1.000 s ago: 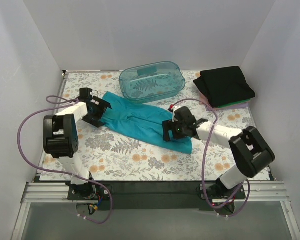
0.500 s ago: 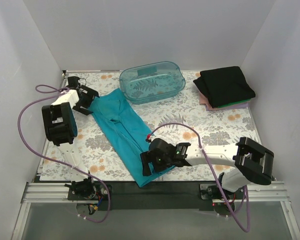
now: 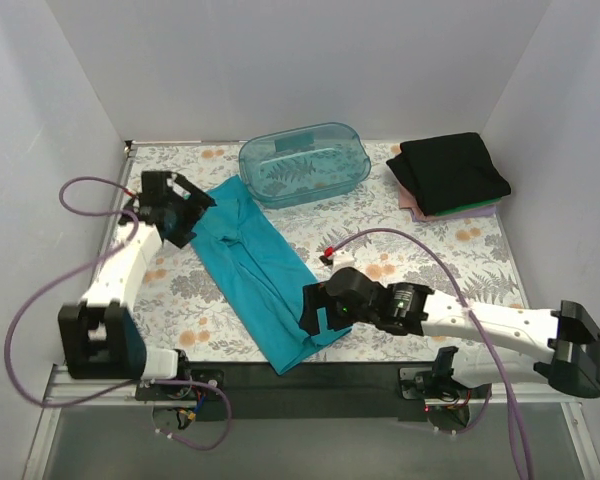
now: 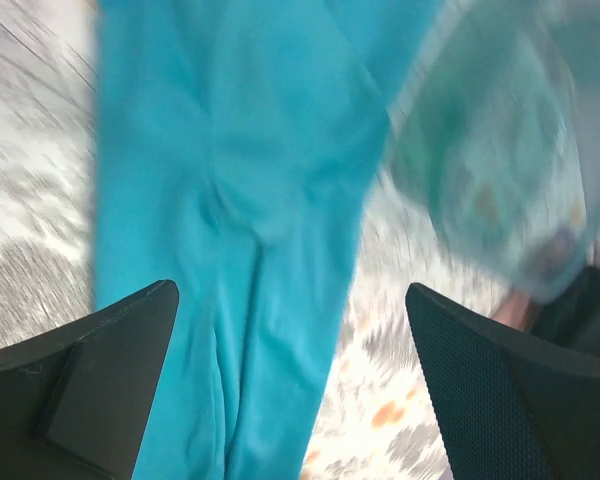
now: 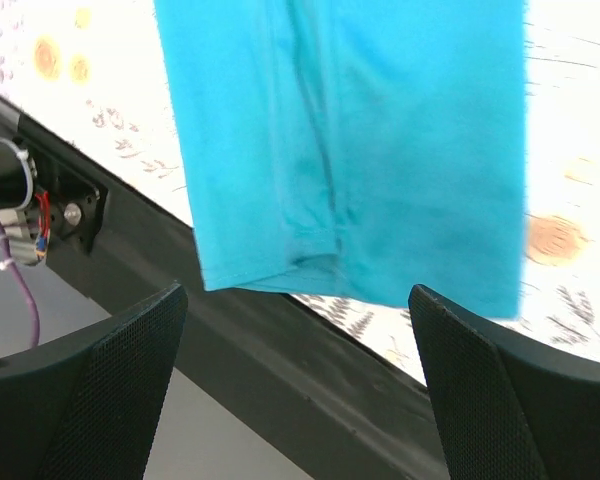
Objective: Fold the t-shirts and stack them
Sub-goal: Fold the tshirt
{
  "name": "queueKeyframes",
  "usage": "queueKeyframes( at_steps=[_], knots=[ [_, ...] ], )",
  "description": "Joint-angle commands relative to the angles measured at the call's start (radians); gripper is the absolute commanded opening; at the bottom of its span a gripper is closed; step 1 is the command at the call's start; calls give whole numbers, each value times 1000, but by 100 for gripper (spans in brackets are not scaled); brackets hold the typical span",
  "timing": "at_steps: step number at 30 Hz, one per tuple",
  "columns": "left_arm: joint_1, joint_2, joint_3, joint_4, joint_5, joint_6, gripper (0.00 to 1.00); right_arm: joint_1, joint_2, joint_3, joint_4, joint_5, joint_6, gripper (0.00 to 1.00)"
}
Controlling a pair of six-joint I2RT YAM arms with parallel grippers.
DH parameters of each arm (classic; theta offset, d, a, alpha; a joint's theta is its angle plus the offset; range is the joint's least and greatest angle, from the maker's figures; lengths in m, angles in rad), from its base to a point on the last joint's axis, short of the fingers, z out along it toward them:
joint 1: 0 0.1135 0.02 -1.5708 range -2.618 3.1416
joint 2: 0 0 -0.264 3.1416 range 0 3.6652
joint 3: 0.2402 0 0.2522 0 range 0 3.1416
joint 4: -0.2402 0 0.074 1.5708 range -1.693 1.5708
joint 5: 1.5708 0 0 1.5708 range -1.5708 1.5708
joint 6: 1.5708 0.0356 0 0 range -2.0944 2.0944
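Looking down past the left gripper (image 4: pixel 290 300), we see its two dark fingers (image 4: pixel 90 390) at the lower corners, spread wide with nothing between them. Beneath them the teal-blue t-shirt (image 4: pixel 230 170) lies as a long band, creased lengthwise, on the floral table (image 4: pixel 30 230). At upper right we make out the translucent teal tub (image 4: pixel 490 160), blurred, beside the cloth

The floral surface (image 3: pixel 460 260) bears a teal t-shirt (image 3: pixel 260 270) between left end effector (image 3: pixel 192 212) and right end effector (image 3: pixel 315 312). Beyond them lie a translucent tub (image 3: pixel 305 163) and folded t-shirts (image 3: pixel 450 172).
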Motion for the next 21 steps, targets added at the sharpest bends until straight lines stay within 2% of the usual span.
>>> queueKeyframes(
  at_steps=[1,3,4,6,7,9,10,11,13,16,21],
  knots=[
    [-249,-266,-187,-39,-106,-37,98,-25,-94,-68,-64,82,37,98],
    [-346,-349,-267,-50,-90,-59,98,-52,-160,-120,-72,85,39,98],
    [-447,-386,-338,-63,-86,-88,98,-62,-180,-135,-77,86,39,98],
    [-557,-488,-404,-71,-99,-151,98,-99,-237,-187,-77,88,45,98],
    [-684,-509,-429,-62,-100,-181,98,-120,-251,-203,-77,83,49,98],
    [-815,-526,-455,-83,-147,-258,98,-206,-271,-230,-77,18,20,98],
    [-884,-516,-452,-131,-183,-278,98,-240,-271,-237,-74,-12,8,98],
    [-1009,-502,-446,-164,-253,-302,98,-292,-269,-243,-69,-38,2,98],
    [-1157,-438,-417,-221,-269,-346,97,-323,-246,-252,-51,-108,-35,98],
    [-1326,-352,-381,-261,-297,-378,92,-345,-203,-251,-44,-157,-76,97],
    [-1443,-233,-349,-349,-304,-408,88,-355,-151,-264,-25,-231,-106,93]
  ],
)
